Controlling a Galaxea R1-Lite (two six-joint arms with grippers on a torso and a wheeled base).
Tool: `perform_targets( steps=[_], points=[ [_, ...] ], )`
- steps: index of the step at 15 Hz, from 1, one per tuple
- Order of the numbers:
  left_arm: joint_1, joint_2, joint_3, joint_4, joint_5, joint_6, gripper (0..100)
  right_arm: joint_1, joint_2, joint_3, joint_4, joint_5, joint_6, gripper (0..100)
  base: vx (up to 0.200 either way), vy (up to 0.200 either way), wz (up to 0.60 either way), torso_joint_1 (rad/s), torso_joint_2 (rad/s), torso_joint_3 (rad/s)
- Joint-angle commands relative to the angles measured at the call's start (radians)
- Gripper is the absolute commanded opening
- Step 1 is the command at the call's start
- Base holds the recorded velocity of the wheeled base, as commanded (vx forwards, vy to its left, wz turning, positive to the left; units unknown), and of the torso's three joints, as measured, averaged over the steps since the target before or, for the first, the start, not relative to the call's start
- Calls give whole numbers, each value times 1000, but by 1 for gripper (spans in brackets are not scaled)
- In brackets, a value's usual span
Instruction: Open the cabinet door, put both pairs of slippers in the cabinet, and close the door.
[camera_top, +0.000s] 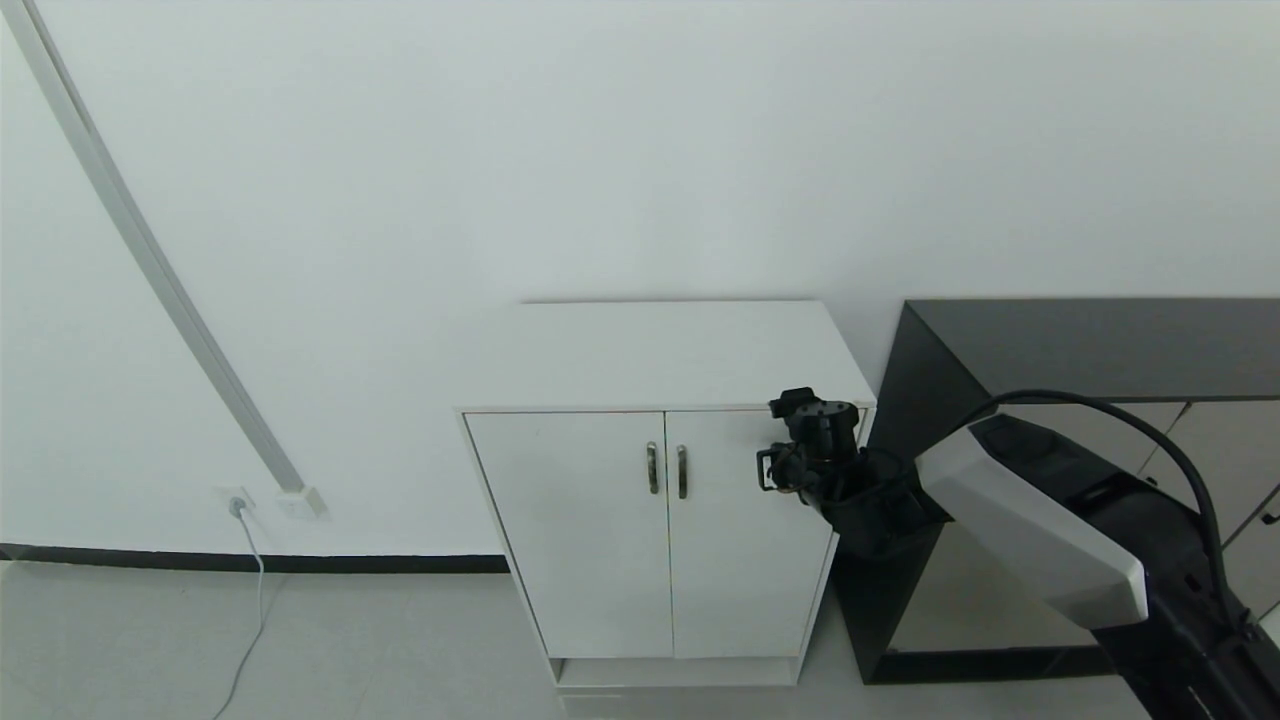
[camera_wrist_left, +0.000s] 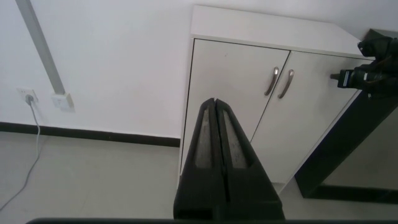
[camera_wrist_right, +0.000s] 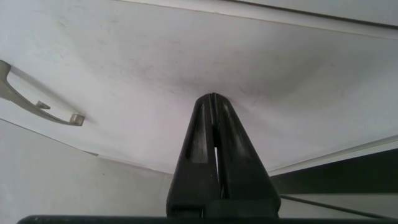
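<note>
The head camera looks down from high and well back at the cabinet (camera_top: 590, 530) front and the wall. The left wrist camera sits lower, off to the left, sighting along the left gripper (camera_wrist_left: 215, 102) at the same doors and handles (camera_wrist_left: 272, 81). The right wrist camera, behind the right gripper (camera_wrist_right: 213, 98), is close up against the right door (camera_wrist_right: 186, 68), with one handle (camera_wrist_right: 37, 102) in sight.

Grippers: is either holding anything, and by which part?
Nothing is held. The left gripper and the right gripper are both shut and empty; the right one is close to the cabinet door, off its handle.
</note>
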Motion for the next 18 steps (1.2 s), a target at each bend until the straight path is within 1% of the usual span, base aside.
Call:
perform_targets(
  steps=[1,14,16,18],
  points=[
    [0,0,0,-1,0,0,0,0,6,-8,-1,0,0,0,0,0,0,0,0,0],
    [0,0,0,1,-1,0,0,-5,28,-43,10,-1,-2,0,0,0,0,0,0,0],
    [0,0,0,1,-1,0,0,-5,21,-31,8,-3,0,0,0,0,0,0,0,0],
    [0,0,0,1,-1,0,0,3,-15,25,2,-3,0,0,0,0,0,0,0,0]
  ],
)
